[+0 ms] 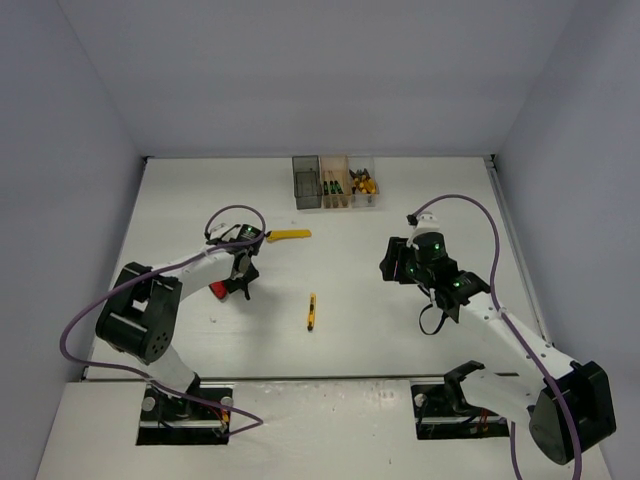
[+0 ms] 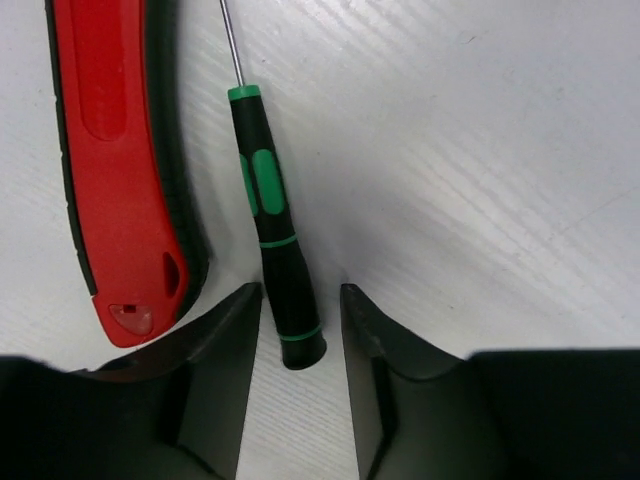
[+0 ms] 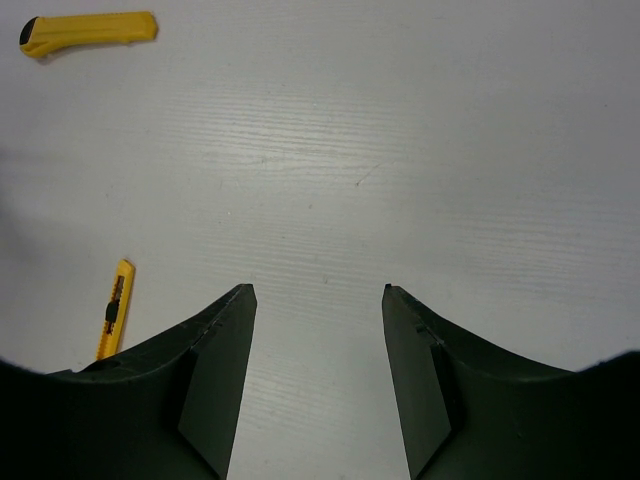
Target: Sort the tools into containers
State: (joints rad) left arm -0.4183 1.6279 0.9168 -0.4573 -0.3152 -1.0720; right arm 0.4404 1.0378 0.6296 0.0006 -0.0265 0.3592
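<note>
So the left gripper [image 2: 298, 320] is down on the white table [image 1: 400, 200] with its fingers [image 2: 225, 345] spread either side of the butt end of a thin black screwdriver with green bands [image 2: 270, 230]. It's lined up but not pinching yet; there's a gap on both sides of the handle. A chunky red-handled cutter [image 2: 120, 170] lies just beside the screwdriver, on its left in the wrist view, close enough that I'd worry about the finger on that side nudging it. I'd say this is the grab step for the screwdriver: next it needs to squeeze shut on the handle, lift straight up, and carry it to the back of the table, where three small see-through plastic bins sit in a row: smoky grey bin [image 1: 307, 183], orange-tinted bin [image 1: 335, 184], clear bin [image 1: 365, 185]. The orange one looks like it already has similar dark screwdrivers in it, so probably there. The right gripper [image 3: 318, 300] hangs above the table, jaws partly open, holding nothing. A long yellow utility knife [image 1: 290, 235] and a small yellow box cutter [image 1: 311, 311] lie out in the open, unsorted.
</note>
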